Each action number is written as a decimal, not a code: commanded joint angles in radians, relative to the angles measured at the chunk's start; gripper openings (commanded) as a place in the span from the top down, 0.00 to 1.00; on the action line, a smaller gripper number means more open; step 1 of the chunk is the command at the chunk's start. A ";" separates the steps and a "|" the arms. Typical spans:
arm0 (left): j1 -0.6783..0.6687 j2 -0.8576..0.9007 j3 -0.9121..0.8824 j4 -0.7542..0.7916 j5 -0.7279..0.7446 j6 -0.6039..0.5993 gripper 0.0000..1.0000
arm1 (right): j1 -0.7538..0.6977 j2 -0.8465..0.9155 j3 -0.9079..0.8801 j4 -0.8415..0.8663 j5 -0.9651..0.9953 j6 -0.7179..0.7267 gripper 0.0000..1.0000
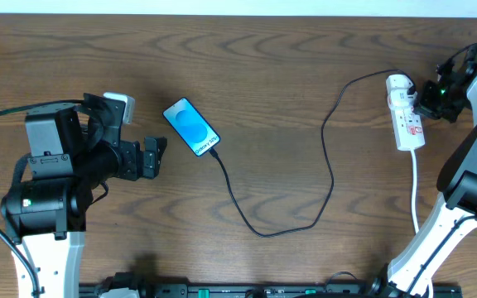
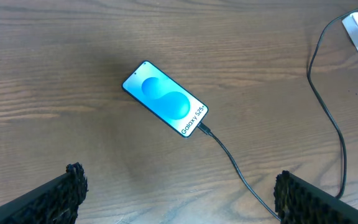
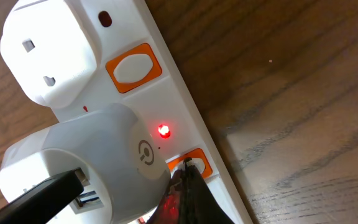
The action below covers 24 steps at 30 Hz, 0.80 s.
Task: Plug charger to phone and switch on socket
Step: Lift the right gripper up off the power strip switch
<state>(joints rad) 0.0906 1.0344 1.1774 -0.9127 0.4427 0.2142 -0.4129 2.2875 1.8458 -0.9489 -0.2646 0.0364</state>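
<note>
Phone (image 1: pixel 191 127) lies flat, screen up, on the L half of the table (image 1: pixel 288 50), turned diagonally. The charger (image 1: pixel 331 178) tip is seated in its lower end. In the L wrist view the plug meets the edge by the "Galaxy S25+" text. Judgement: plug-in step looks done.

Left gripper (image 1: pixel 151 156) hovers high above the table, well away from the phone, jaws spread wide, nothing between. Its pads (image 2: pixel 61 193) frame the phone from a distance in the wrist view. Prob. parked there because its part is over.

Cable runs in a slack loop across mid-table to the socket (image 1: pixel 406 120), far R. The slack means no pull on the phone.

Right gripper (image 1: pixel 425 99) is at the socket, jaws pressed together, clamped on nothing — closed tips make a single poking point. In the R wrist view the tips (image 3: pixel 185 177) touch the orange-rimmed switch (image 3: pixel 194 163) next to the white adapter (image 3: pixel 98 168). A red lamp (image 3: pixel 163 130) glows just above, which suggests power is on. Can't tell if the rocker is fully over. A second white plug (image 3: pixel 48 56) fills the next outlet, and its switch (image 3: pixel 133 67) is untouched.

Surface: dark brown wood-grain top, matte, bare apart from these items. Room: only a pale strip along the far edge — too little to read.
</note>
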 commanded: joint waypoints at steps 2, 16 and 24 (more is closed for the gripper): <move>0.004 0.004 0.003 0.000 0.009 0.014 0.02 | 0.029 -0.023 0.006 0.008 -0.212 -0.026 0.99; 0.004 0.004 0.003 0.000 0.009 0.014 0.02 | -0.010 -0.040 0.006 0.042 -0.236 -0.128 0.99; 0.004 0.004 0.003 0.000 0.009 0.014 0.02 | -0.003 -0.040 0.005 0.031 -0.241 -0.167 0.99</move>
<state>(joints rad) 0.0906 1.0344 1.1774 -0.9127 0.4427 0.2142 -0.4469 2.2856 1.8454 -0.9092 -0.3515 -0.0944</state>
